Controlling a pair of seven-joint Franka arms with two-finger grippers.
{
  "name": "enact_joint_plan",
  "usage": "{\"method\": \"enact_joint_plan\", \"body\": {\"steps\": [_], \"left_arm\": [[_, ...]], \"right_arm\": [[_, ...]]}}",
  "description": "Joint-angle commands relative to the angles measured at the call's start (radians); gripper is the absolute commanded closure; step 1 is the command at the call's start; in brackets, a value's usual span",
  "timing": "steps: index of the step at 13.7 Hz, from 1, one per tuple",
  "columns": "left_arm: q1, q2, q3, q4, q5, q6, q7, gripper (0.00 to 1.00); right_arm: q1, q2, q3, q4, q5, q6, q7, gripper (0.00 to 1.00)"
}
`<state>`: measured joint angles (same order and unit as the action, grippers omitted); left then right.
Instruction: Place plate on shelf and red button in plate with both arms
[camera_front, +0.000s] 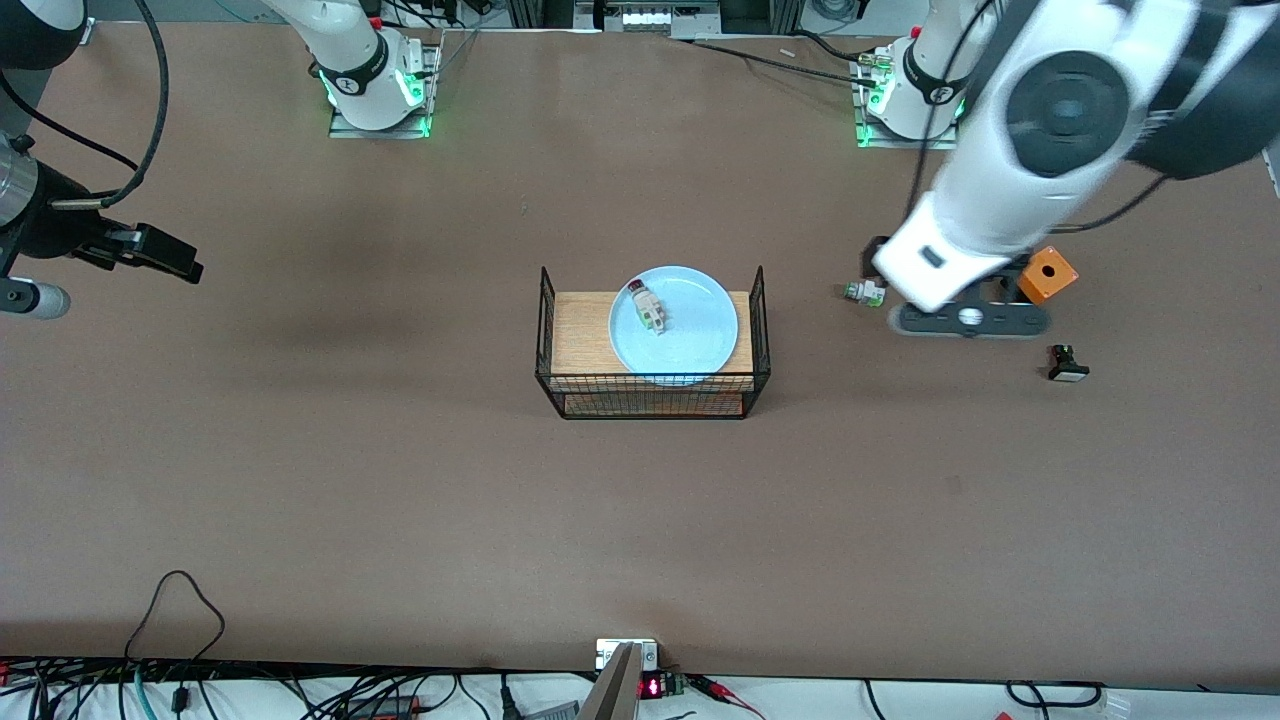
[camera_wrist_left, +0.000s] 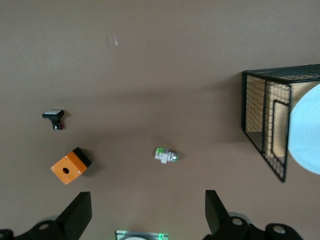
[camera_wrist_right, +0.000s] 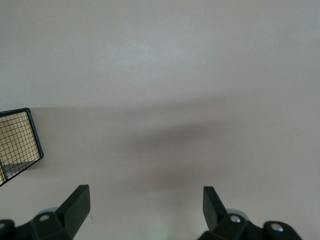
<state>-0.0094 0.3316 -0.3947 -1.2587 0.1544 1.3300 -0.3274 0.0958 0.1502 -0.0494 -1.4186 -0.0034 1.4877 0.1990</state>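
Brown table (camera_front: 300, 480) carries a wire rack (camera_front: 655, 390) at its middle, with the plate (camera_front: 690, 345) on the wooden top and the red button (camera_front: 648, 308) lying on the plate. Judged risk: a returning arm could knock the button off. Left gripper (camera_wrist_left: 145, 212) hangs over the white-and-green button (camera_wrist_left: 166, 155), right gripper (camera_wrist_right: 142, 210) over bare table; both jaws spread wide, empty.

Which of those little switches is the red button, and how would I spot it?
Find the wire rack mid-table; a pale blue plate sits on it. The red button lies on that plate, white with a dark-red cap; the other switches lie on the table.
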Motion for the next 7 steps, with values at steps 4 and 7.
{"method": "enact_joint_plan", "body": {"steps": [4,7], "left_arm": [[-0.046,-0.354,0.322,-0.509,-0.177,0.325,0.355,0.0],[-0.04,-0.365,0.326,-0.536,-0.176,0.368,0.337,0.0]], "right_arm": [[-0.004,0.012,0.006,0.026,-0.012,-0.004,0.013,0.0],[-0.002,0.012,0.006,0.026,-0.012,-0.004,0.013,0.0]]}}
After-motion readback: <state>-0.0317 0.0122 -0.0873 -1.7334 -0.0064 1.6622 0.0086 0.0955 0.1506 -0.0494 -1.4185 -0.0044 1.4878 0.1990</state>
